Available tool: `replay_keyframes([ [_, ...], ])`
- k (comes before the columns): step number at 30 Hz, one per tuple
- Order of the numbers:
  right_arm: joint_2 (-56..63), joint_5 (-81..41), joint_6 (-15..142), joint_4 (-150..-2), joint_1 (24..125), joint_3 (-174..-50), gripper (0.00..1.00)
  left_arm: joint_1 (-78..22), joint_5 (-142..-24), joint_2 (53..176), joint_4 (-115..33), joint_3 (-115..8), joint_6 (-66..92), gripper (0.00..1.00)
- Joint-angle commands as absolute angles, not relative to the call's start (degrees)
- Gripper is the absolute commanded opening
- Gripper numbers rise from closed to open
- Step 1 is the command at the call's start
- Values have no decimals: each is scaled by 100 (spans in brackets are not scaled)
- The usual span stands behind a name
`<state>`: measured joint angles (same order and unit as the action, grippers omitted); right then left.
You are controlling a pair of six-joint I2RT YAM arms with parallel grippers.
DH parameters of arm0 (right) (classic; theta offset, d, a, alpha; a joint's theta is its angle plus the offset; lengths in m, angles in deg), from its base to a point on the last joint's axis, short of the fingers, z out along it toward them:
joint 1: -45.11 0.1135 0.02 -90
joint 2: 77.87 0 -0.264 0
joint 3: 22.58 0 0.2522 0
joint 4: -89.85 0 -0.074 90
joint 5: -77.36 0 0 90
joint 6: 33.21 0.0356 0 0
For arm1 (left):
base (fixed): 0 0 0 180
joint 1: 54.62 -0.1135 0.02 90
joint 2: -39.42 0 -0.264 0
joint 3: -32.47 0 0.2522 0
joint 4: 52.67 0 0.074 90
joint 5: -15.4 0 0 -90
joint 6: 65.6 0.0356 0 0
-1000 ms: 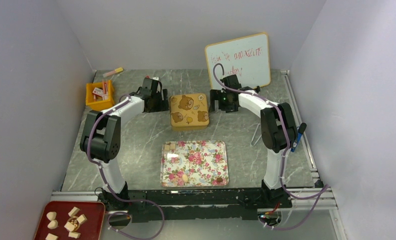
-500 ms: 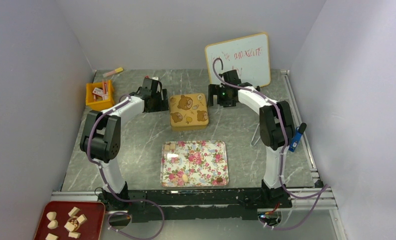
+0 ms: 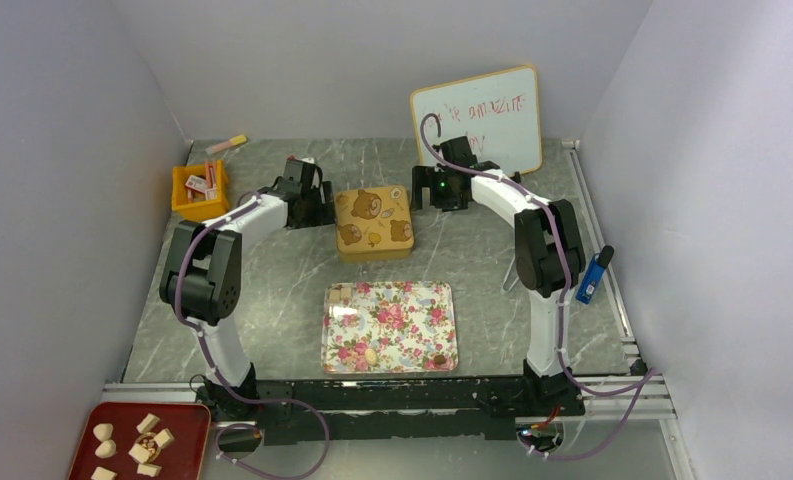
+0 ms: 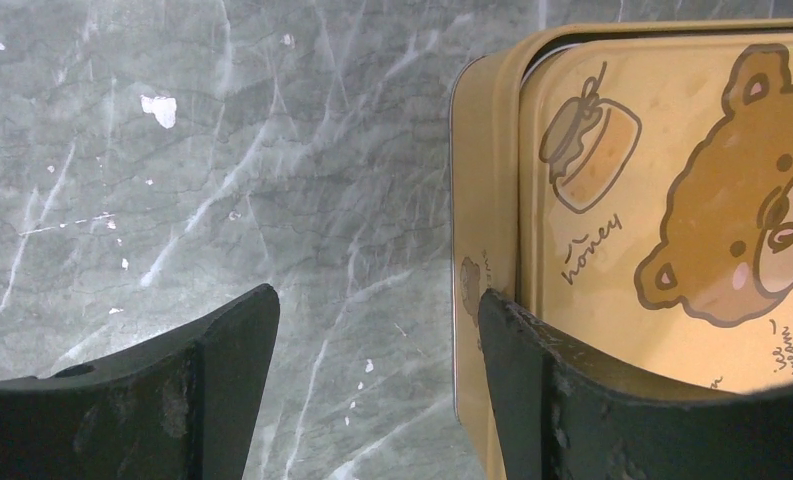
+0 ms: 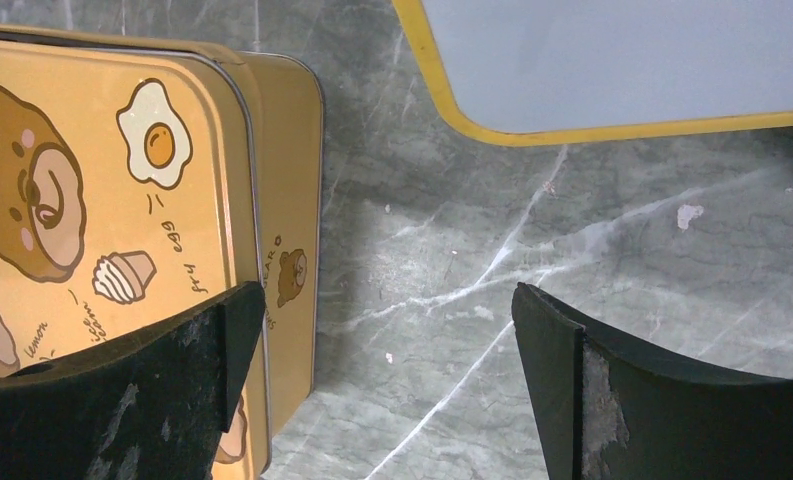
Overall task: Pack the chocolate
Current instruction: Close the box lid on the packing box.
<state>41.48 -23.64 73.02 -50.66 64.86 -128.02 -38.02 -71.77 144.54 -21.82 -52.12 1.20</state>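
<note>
The left gripper (image 4: 377,310) hangs wide open and empty at the left edge of the tin (image 3: 374,222); the right gripper (image 5: 387,300) likewise at its right edge.

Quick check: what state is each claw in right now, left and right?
Left claw: open, holding nothing, at one edge of the yellow bear-print metal tin.
Right claw: open, holding nothing, at its opposite edge.

We logged left arm (image 3: 240,215) & right arm (image 3: 507,200): white links, black joints, lilac cables (image 3: 425,135) along each. On left gripper (image 4: 377,300) & right gripper (image 5: 387,295), fingers (image 4: 212,350) were matte black, curved, scuffed grey.
</note>
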Motion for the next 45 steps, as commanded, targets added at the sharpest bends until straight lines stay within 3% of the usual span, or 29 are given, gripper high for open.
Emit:
replay_keyframes([
  [1,4149,-2473,7310,-5074,6602,-13044,100,-3818,-7261,14269,-2265,-5200,103,77],
  [20,4025,-2420,7383,-5163,6866,-12866,100,-3827,-7247,14111,-2172,-5127,199,77],
  [45,3750,-2157,7382,-5268,6636,-12549,100,-4063,-6765,12864,-1627,-4794,94,77],
])
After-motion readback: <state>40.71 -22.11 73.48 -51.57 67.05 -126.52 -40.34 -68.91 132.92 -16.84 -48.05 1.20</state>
